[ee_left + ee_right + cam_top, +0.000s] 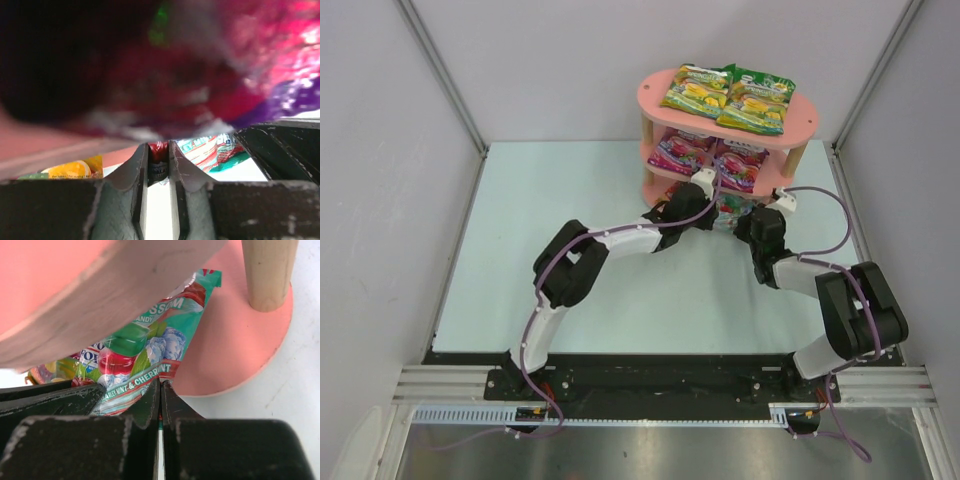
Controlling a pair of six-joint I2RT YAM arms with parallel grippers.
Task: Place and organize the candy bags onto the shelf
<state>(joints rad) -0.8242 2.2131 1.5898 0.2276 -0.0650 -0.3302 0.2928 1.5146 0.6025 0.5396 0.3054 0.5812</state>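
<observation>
**Shelf nearly stocked, bottom tier in work**

Shelf (pixel 652 100): two green-yellow bags (pixel 728 97) lie on the top board and two purple-magenta bags (pixel 710 158) on the middle one. The teal bag (pixel 150 350) lies on the bottom board, with an orange-yellow bag (pixel 75 169) near it. The left end effector (pixel 158 146) pinches a red bag edge (pixel 159 159); I cannot tell which bag. The right end effector (pixel 160 385) is clenched on the teal bag's near edge. Judged left to do: settling the bottom tier.

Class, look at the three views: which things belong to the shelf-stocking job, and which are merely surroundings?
Belongs to the job:
shelf
green-yellow bags, top tier
purple-magenta bags, middle tier
teal bag and orange-yellow bag, bottom tier
left tool
right tool

Just surroundings:
table
purple cables
walls
</observation>
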